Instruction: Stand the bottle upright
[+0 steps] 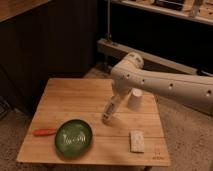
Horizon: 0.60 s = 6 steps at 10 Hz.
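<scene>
The bottle [109, 111] is slim and whitish, and it leans over the middle of the wooden table [75, 97]. Its lower end is at or just above the tabletop and its upper end tilts up to the right. My gripper [117, 97] is shut on the bottle's upper part, at the end of the white arm [165, 87] that reaches in from the right. The grip itself is partly hidden by the wrist.
A plain white cup [135, 99] stands just right of the gripper. A green bowl [74, 138] sits at the front left, with an orange-red tool [44, 132] beside it. A flat pale block [136, 140] lies at the front right.
</scene>
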### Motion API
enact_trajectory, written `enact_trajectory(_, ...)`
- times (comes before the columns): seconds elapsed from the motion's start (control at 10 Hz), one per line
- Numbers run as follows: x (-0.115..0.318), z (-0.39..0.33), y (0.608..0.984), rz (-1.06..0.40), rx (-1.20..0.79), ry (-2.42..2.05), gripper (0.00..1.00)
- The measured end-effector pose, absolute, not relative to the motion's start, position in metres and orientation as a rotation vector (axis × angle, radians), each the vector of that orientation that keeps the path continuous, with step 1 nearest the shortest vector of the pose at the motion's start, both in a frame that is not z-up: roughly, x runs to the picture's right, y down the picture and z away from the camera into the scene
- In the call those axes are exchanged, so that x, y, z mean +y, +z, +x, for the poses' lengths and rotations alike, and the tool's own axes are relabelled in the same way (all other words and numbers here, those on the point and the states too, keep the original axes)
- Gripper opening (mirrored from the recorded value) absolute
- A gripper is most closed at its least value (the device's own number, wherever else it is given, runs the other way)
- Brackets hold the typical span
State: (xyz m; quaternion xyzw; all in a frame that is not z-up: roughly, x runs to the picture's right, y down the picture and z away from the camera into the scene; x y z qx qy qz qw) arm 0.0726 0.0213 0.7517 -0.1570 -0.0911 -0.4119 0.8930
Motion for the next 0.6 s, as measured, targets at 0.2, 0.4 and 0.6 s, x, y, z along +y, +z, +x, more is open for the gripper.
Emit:
enact_trajectory(0.2,0.0255,0.0702,0.7526,-0.328,-0.192,-0.859,0.01)
enact_trajectory(0.4,0.0284,0.0689,0.7537,-0.332,-0.193,-0.86,0.01)
enact_trajectory(0.6,0.0298,0.0679,0.7541,-0.336,-0.19,-0.859,0.01)
